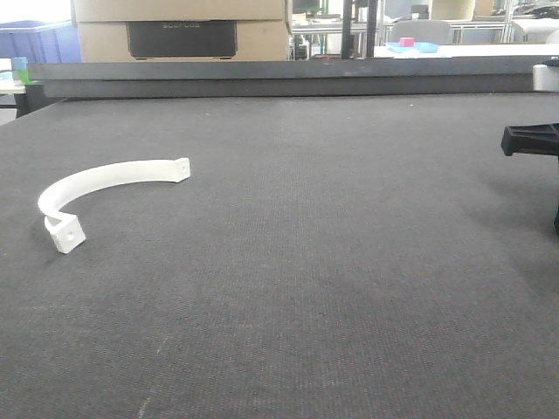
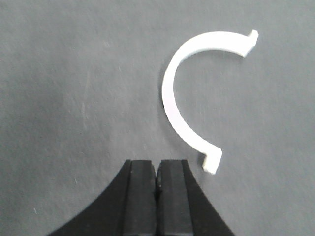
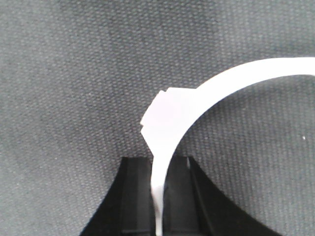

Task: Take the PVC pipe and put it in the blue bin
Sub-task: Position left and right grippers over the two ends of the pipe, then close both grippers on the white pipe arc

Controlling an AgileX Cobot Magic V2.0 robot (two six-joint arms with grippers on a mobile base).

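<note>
Pipe (image 3: 167, 118) was seen clamped between the fingers of the right gripper (image 3: 160, 166), its blocky end just beyond the fingertips and its arc curving away up and to the right. A second pipe (image 2: 168, 98) was seen lying flat on the mat (image 2: 74, 98), just ahead and slightly right of the left gripper (image 2: 156, 169). That gripper's fingers were pressed together, apart from it.

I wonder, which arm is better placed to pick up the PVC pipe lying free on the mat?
Left: the left tool, shut, hangs close to the PVC pipe; the right tool is clamped on another white arc.
</note>
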